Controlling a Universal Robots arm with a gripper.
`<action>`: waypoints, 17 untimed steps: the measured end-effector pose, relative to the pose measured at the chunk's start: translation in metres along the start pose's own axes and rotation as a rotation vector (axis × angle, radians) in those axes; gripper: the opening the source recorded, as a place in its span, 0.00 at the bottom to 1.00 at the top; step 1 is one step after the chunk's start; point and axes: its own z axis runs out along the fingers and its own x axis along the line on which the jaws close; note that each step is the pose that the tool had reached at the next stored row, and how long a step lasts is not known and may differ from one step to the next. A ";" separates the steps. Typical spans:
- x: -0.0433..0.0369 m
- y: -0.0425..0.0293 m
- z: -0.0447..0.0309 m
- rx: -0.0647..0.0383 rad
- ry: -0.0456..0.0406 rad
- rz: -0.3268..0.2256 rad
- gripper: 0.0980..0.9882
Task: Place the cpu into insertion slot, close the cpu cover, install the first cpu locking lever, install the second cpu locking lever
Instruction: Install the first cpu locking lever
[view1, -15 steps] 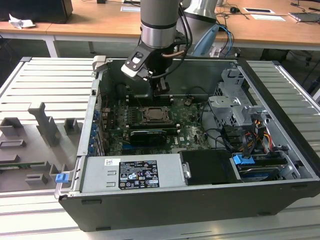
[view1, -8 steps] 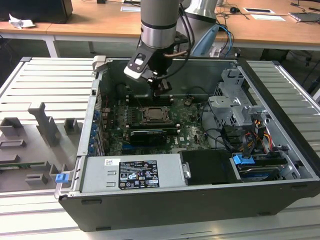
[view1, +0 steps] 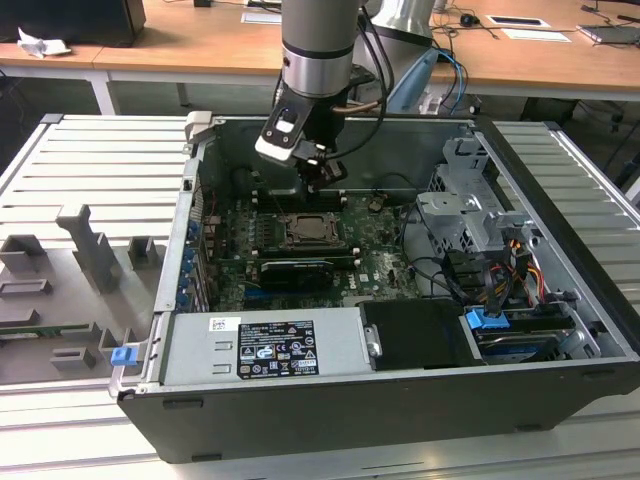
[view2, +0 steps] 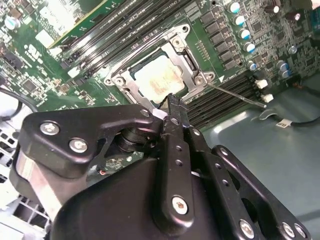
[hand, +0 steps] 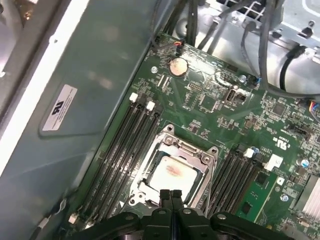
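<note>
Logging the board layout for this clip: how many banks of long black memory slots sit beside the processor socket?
2. The first bank lies between the socket and the grey case wall; the second bank lies on the socket's opposite side. The pincer covers the second bank's near end in the first wrist view.

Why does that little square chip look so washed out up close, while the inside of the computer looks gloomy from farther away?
In both wrist views the cpu throws back the light off its pale metal face, almost white; in the second wrist view the black gripper looms dark before it; in the exterior view the case walls seem to shade the circuit board.
</note>
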 end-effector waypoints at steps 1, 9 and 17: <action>0.0000 0.0000 0.0000 0.001 0.0008 -0.020 0.01; 0.0000 0.0000 0.0000 0.004 0.0035 -0.087 0.01; 0.0000 0.0000 0.0000 0.007 0.0064 -0.157 0.01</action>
